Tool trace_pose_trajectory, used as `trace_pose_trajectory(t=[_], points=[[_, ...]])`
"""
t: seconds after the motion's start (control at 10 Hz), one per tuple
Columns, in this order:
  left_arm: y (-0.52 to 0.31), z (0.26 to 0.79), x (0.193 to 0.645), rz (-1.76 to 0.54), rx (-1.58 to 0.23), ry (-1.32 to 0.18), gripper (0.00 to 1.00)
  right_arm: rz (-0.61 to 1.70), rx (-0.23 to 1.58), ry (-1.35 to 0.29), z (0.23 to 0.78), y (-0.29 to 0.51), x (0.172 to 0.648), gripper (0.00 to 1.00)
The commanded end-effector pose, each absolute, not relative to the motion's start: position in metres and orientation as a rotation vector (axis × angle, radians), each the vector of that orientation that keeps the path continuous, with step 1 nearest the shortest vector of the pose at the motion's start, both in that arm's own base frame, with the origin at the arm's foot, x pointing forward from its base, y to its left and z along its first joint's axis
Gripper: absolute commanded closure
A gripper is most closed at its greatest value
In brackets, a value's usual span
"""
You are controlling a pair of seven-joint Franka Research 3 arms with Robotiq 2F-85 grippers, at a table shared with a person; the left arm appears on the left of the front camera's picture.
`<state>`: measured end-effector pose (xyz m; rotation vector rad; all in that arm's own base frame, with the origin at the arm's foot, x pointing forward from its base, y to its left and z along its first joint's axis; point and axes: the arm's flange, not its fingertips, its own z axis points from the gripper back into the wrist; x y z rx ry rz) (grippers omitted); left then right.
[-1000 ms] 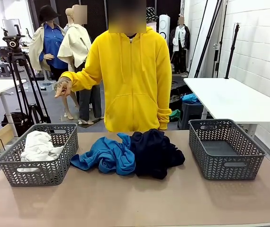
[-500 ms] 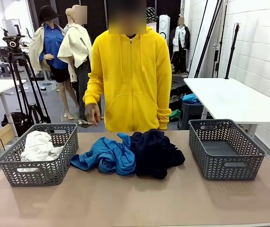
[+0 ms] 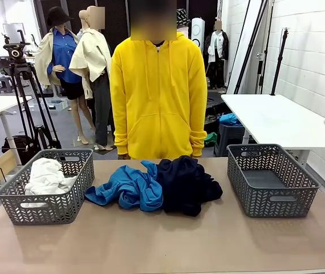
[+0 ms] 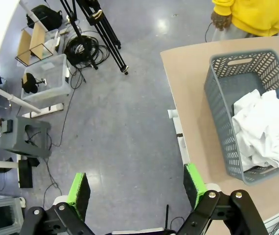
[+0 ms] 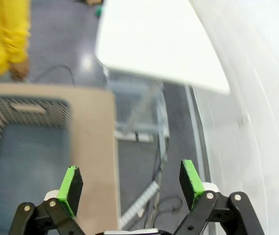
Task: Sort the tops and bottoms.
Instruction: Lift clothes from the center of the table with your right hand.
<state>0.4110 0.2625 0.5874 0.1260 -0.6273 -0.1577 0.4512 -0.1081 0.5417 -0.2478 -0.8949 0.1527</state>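
White top in basket — blue top touches bottoms.

The tan table bears a left basket and a right basket near its side edges. Midway, the blue top touches the navy bottoms.

The counter looks smooth and matt, like tan sheet. The left basket and right basket are dull grey moulded plastic, pierced in a woven pattern. The white top, blue top and navy bottoms are soft, crumpled, matt cloth.
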Motion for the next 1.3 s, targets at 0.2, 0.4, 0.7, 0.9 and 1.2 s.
trace_pose_trajectory(t=[0.2,0.4,0.7,0.9,1.2], points=[[0.264,0.585,0.406,-0.168,0.131,-0.623,0.0,0.368,-0.045,-0.971,0.616,0.001,0.493,0.0],[0.264,0.585,0.406,-0.168,0.131,-0.623,0.0,0.525,0.103,-0.908,0.609,0.074,0.503,0.0],[0.264,0.585,0.406,-0.168,0.131,-0.623,0.0,0.643,0.188,-0.746,0.586,0.141,0.508,0.0],[0.264,0.585,0.406,-0.168,0.131,-0.623,0.0,0.712,0.197,-0.63,0.552,0.175,0.509,0.0],[0.264,0.585,0.406,-0.168,0.131,-0.623,0.0,0.759,0.253,-0.489,0.485,0.215,0.51,0.0]])
